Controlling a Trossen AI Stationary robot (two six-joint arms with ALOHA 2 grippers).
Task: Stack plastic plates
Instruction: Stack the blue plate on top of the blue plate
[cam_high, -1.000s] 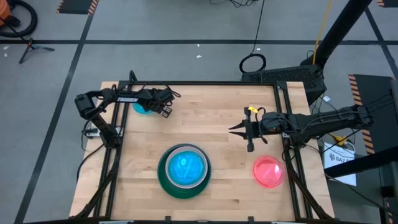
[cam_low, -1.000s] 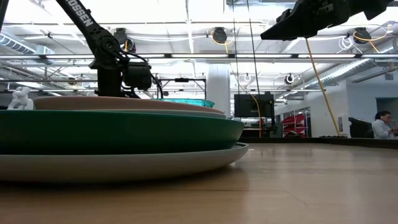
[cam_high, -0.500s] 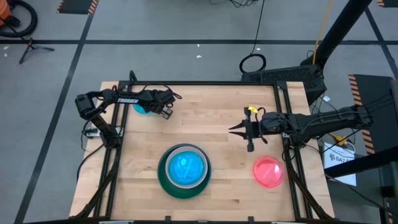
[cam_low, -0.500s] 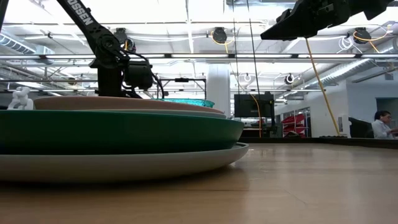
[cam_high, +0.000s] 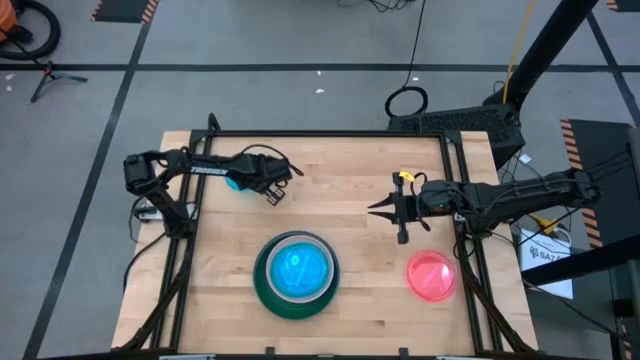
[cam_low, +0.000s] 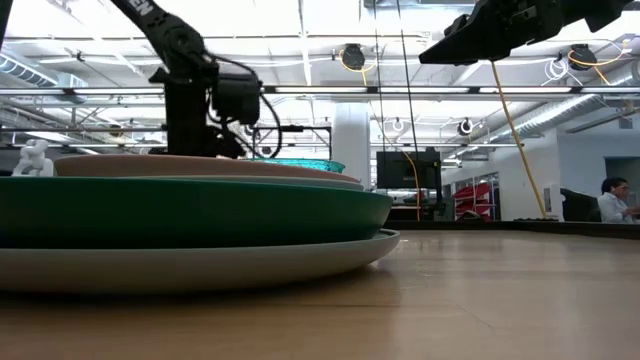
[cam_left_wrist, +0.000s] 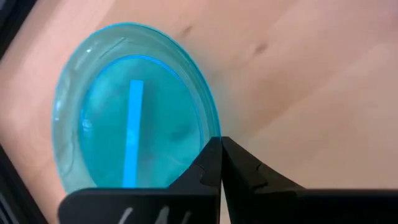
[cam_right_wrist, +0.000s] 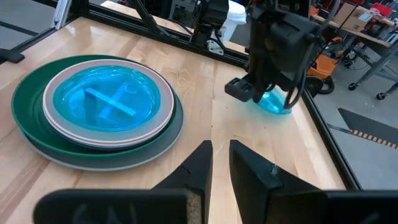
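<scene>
A small translucent cyan plate (cam_high: 233, 181) (cam_left_wrist: 124, 118) lies at the table's far left, partly under my left arm. My left gripper (cam_high: 277, 190) (cam_left_wrist: 221, 142) is shut at its rim. A stack (cam_high: 295, 272) stands at the near middle: a large grey plate (cam_right_wrist: 174, 134) at the bottom, a dark green one (cam_right_wrist: 25, 99), a pale medium one (cam_right_wrist: 165, 109) and a cyan plate (cam_right_wrist: 106, 102) on top. A pink-red plate (cam_high: 432, 277) lies flat at the near right. My right gripper (cam_high: 378, 209) (cam_right_wrist: 221, 149) hovers open and empty right of centre, high above the table. My left gripper is shut on the small cyan plate's rim (cam_left_wrist: 213, 134), on the side toward the table's right. The rim runs along the seam between the two fingers, which come from above, pointing down. Whether the plate is lifted off the table, I cannot tell.
A black frame runs along the table's edges (cam_high: 320, 133). Bare wood lies between the stack and the small cyan plate, and between both grippers. A person sits far off in the room (cam_low: 612, 200).
My left gripper has gone toward the table's right edge and a little toward the near edge, and the arm has risen slightly in the low view. The small cyan plate seems to have shifted with it. My right arm has kept still.
</scene>
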